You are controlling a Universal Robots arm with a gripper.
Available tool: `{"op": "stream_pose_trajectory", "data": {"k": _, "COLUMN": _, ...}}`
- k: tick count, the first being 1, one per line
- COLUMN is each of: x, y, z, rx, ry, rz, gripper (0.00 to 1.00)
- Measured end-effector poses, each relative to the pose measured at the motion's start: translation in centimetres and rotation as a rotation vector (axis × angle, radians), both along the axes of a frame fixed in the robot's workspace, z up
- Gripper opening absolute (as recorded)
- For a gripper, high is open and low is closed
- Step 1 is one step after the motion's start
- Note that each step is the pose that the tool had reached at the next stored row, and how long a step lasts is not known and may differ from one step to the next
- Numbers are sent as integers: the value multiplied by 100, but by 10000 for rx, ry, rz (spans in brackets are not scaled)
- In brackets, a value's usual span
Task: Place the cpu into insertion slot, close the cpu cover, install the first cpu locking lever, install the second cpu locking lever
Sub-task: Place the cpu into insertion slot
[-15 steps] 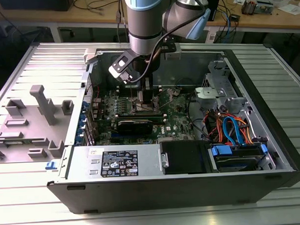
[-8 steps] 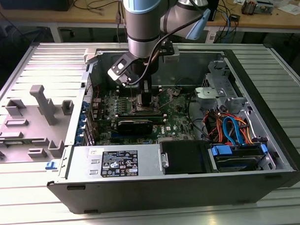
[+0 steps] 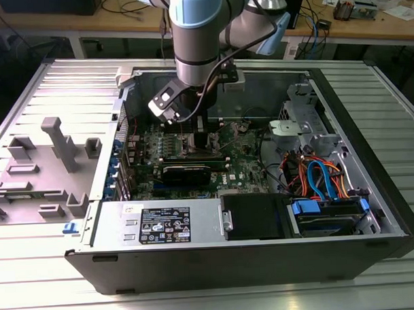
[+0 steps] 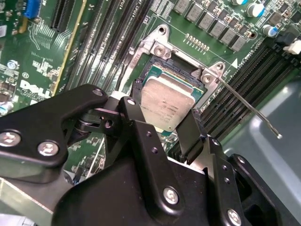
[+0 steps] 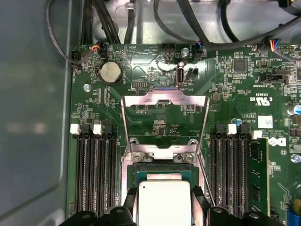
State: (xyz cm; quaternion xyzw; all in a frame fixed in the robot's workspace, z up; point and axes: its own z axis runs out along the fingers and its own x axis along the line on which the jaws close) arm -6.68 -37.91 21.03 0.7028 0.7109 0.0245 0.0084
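Note:
My gripper (image 4: 162,115) reaches down into the open computer case (image 3: 370,156), over the green motherboard (image 5: 235,94). Its black fingers (image 4: 141,132) press against two opposite edges of the cpu (image 4: 169,101), a silver-topped square chip. The cpu (image 5: 164,200) sits at the insertion slot (image 5: 162,170), whose dark frame shows around it; I cannot tell whether it is fully seated. The cpu cover (image 5: 164,95) stands swung open beyond the slot, showing the board through its window. A thin wire locking lever (image 4: 249,106) sticks out free beside the slot.
Long black memory slots (image 5: 96,169) flank the slot on both sides. Black cables (image 5: 197,28) run along the board's far edge. The drive cage (image 3: 301,121), coloured cables (image 3: 316,175) and the power supply (image 3: 162,221) fill the case. Grey fixtures (image 3: 57,143) stand at the exterior view's left.

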Motion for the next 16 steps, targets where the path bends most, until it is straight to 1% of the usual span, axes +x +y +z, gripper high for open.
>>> {"op": "stream_pose_trajectory", "data": {"k": 4, "x": -1, "y": 8, "z": -24, "rx": -3, "ry": 1, "rz": -45, "gripper": 54}}
{"op": "stream_pose_trajectory", "data": {"k": 8, "x": 1, "y": 30, "z": -53, "rx": -21, "ry": 1, "rz": -43, "gripper": 54}}
{"op": "stream_pose_trajectory", "data": {"k": 16, "x": 1, "y": 31, "z": -53, "rx": -26, "ry": 1, "rz": -44, "gripper": 54}}
